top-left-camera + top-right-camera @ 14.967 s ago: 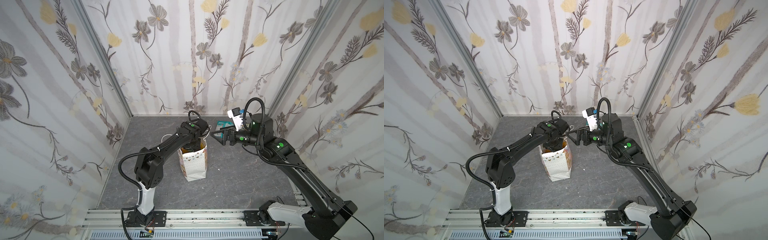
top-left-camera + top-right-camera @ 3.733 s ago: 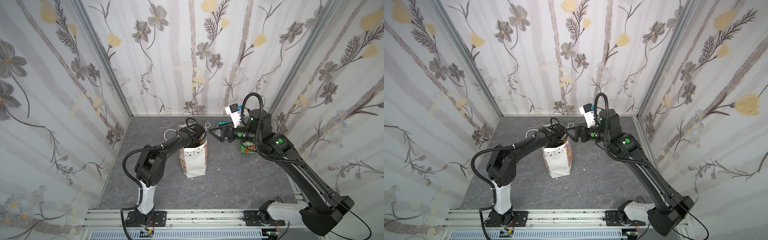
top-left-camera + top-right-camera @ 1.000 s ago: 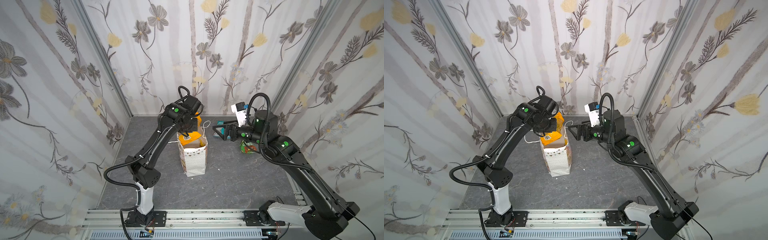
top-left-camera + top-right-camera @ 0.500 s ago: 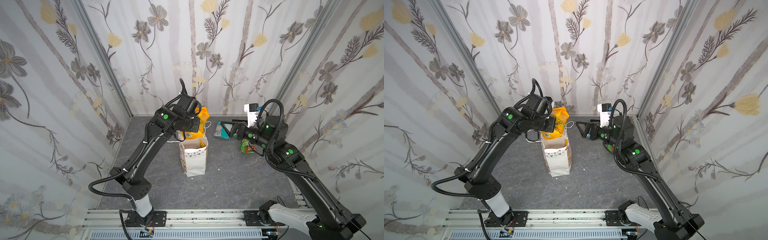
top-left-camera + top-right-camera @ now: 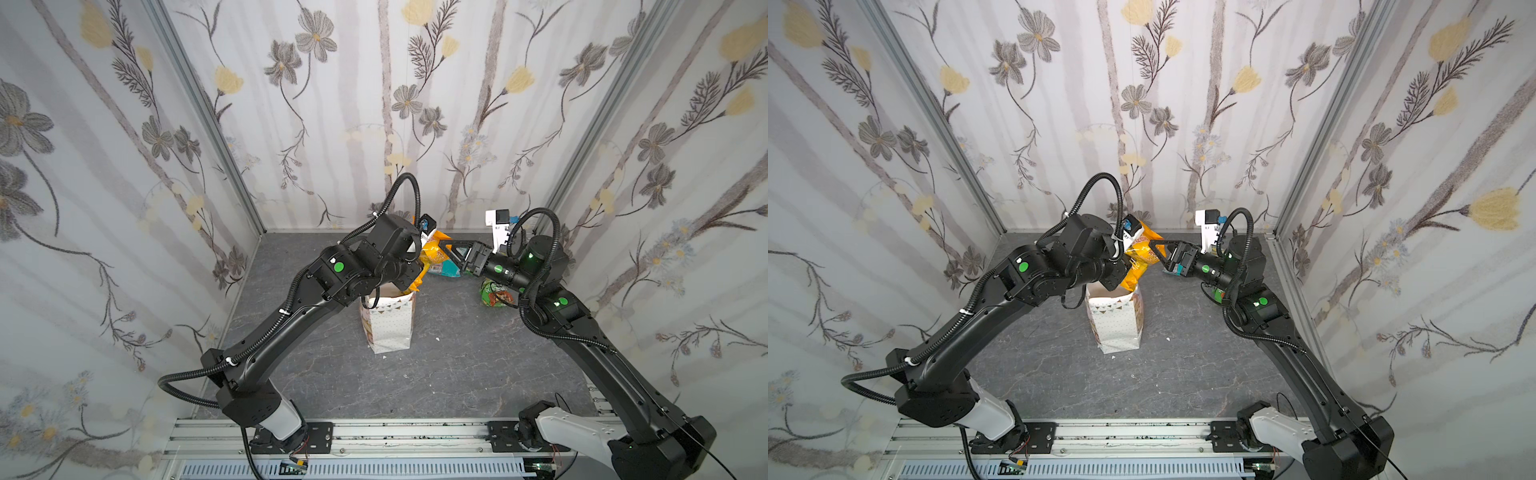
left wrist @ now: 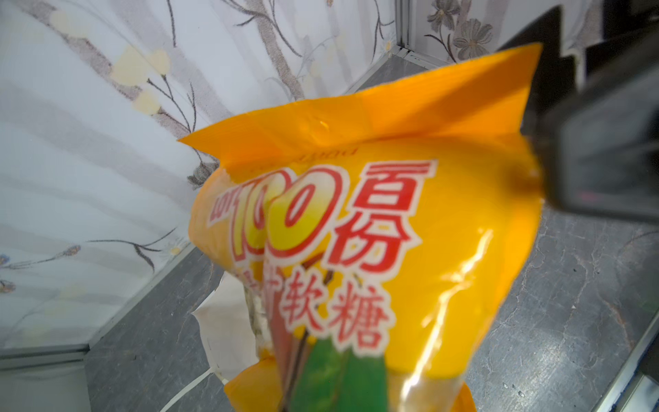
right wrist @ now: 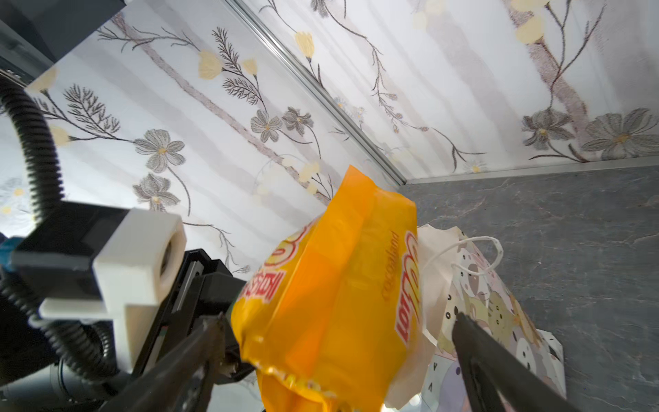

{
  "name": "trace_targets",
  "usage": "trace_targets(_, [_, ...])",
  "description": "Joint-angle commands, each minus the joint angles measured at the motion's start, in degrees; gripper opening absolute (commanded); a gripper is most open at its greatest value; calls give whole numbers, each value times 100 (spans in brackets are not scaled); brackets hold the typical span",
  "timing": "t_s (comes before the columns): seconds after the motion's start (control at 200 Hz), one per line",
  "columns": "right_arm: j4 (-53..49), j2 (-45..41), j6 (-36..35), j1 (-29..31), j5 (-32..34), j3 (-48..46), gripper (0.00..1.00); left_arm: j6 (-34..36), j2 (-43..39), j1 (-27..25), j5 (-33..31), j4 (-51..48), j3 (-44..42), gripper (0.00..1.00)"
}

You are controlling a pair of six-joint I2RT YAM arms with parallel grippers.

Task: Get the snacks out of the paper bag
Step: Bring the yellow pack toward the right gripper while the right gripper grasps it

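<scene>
One orange-yellow foil packet (image 5: pixel 432 254) in my clenched left gripper (image 5: pixel 411 277), above white paper bag (image 5: pixel 390 324); my spread right gripper (image 5: pixel 452 254) should pinch squarely.

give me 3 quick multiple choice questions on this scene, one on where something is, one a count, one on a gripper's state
1. Where is the orange-yellow packet?
A) flat on the table
B) in the air over the paper bag
C) deep inside the bag

2. How many packets lie in view on the table?
A) none
B) five
C) two

3. How is the right gripper set?
A) fingers open
B) fingers shut on a cord handle
C) fingers shut on the bag's rim

Answers:
1. B, the left gripper holds it up over the bag's mouth.
2. C, a teal packet and a green packet lie beyond the bag.
3. A, the right wrist view shows one finger on each side of the orange-yellow packet.
</scene>
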Motion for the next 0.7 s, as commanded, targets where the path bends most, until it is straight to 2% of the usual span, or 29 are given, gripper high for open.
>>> trace_targets(0.0, [877,133,618,23,-379,-60,99,691,-172,-181,-455,1104,-194,0])
trace_targets(0.205, [1248,336,961,170,-467,-77,99,1217,-395,-511,-755,1820,-576,0])
trace_targets(0.48, [1992,541,1518,304,-621,-113,99,1573,-220,-666,-1014,1906,-497,0])
trace_targets(0.565, [2112,599,1617,319,-641,-103,92,1592,-182,-679,-974,1965,-511,0])
trace_targets(0.694, [2432,697,1848,339,-726,-99,68,1601,-115,-709,-988,2014,-530,0])
